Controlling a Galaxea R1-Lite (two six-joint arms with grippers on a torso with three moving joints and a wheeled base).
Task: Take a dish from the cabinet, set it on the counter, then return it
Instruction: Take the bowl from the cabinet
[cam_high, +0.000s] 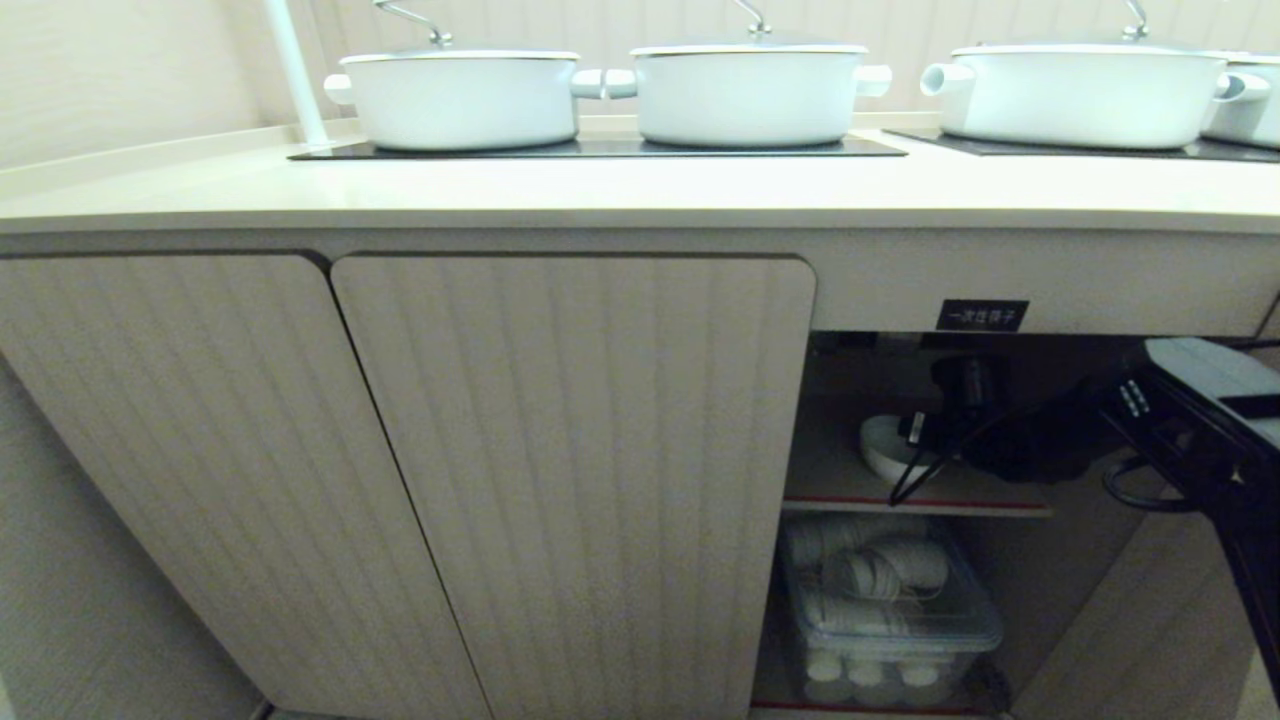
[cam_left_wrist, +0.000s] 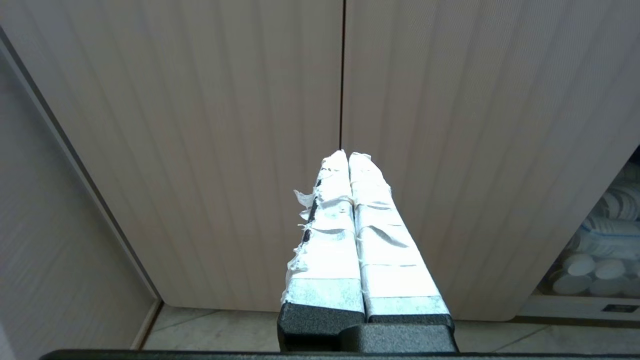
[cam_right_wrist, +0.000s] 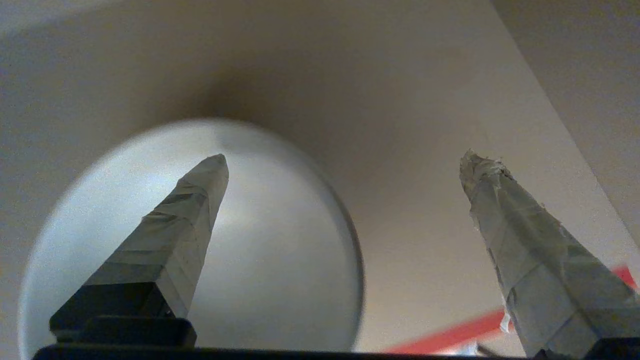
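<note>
**Right end effector spread wide at the bowl on the cabinet shelf**

The right end effector (cam_right_wrist: 345, 160) has its two tape-wrapped fingers (cam_right_wrist: 185, 220) far apart, gripping nothing. In the right wrist view one finger lies in front of the dish's pale round hollow while the other stands off to the side over bare shelf; whether either touches the dish (cam_right_wrist: 280, 260) cannot be told. That view shows the dish as a smooth, glossy white circle filling the lower left of the frame, with a red strip at the lower right along the shelf edge.

The head view gives what the wrist view lacks: the setting. The dish (cam_high: 880, 445) sits on the inner shelf (cam_high: 850, 490) of the open cabinet (cam_high: 570, 480), right of centre in the frame, mostly hidden behind the black right arm and its cables. A small black label (cam_high: 982, 315) with white lettering hangs above the opening. Below the shelf, a clear plastic box (cam_high: 890, 620) holds white round lids or cups. The closed doors are beige, vertically fluted, with rounded corners. Along the top of the frame runs the smooth cream surface (cam_high: 600, 195), with black glass panels carrying lidded white pots (cam_high: 460, 95).

Only the left wrist view shows the left end effector (cam_left_wrist: 348, 155): its white-taped, frayed fingers pressed together, empty, pointing at the seam between two fluted doors above a tiled floor (cam_left_wrist: 225, 330).
</note>
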